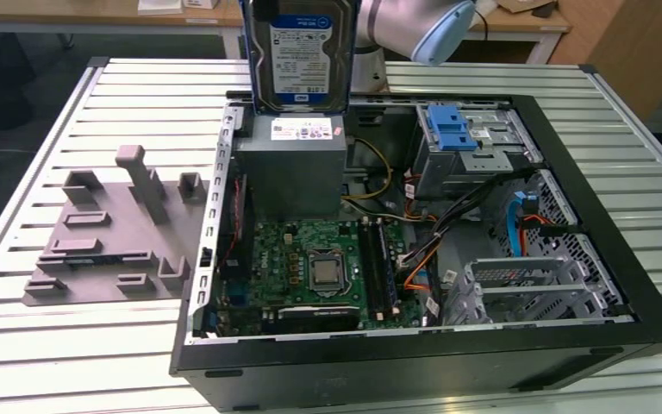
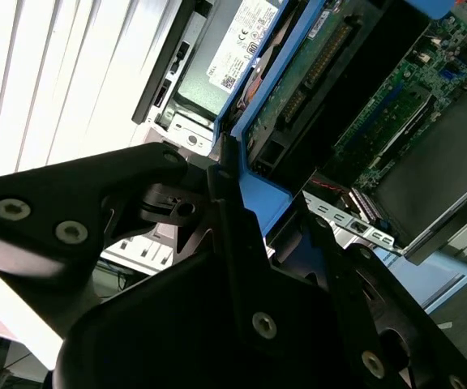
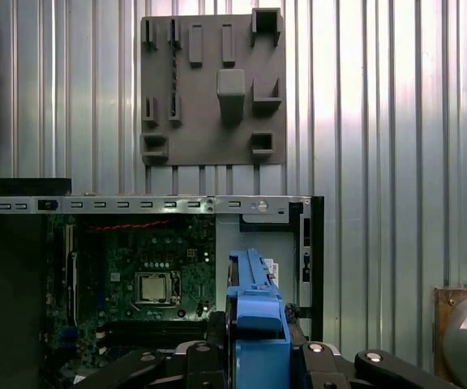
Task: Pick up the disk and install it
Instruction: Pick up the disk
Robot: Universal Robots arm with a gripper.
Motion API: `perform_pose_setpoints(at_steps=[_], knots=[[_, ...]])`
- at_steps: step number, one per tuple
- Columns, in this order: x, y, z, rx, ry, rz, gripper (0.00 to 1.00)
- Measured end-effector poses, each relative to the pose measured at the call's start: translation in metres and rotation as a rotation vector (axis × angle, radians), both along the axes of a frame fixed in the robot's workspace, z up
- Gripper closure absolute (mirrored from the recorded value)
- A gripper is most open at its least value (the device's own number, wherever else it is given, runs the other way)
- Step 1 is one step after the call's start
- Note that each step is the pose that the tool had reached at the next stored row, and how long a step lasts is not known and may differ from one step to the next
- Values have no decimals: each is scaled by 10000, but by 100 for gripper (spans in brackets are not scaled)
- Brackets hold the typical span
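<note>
Disk (image 1: 294,52) clamped in my hand (image 3: 258,348) by its blue bracket (image 3: 251,296), upright at 11 o'clock of the open case (image 1: 627,250) in the exterior view, above the power-supply box (image 1: 296,164); likely rigid, dense, shock-sensitive, so grip bracket edges, not label face.
</note>
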State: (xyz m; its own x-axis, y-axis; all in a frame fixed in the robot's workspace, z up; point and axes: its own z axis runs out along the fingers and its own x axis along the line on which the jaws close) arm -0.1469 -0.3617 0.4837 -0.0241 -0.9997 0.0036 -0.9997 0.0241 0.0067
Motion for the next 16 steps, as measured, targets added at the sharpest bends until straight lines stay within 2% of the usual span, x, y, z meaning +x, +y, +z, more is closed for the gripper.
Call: perform_pose_setpoints(at_steps=[11, 16], knots=[[13, -1, 0, 1, 0, 1, 64], [12, -36, 0, 0, 0, 0, 64]])
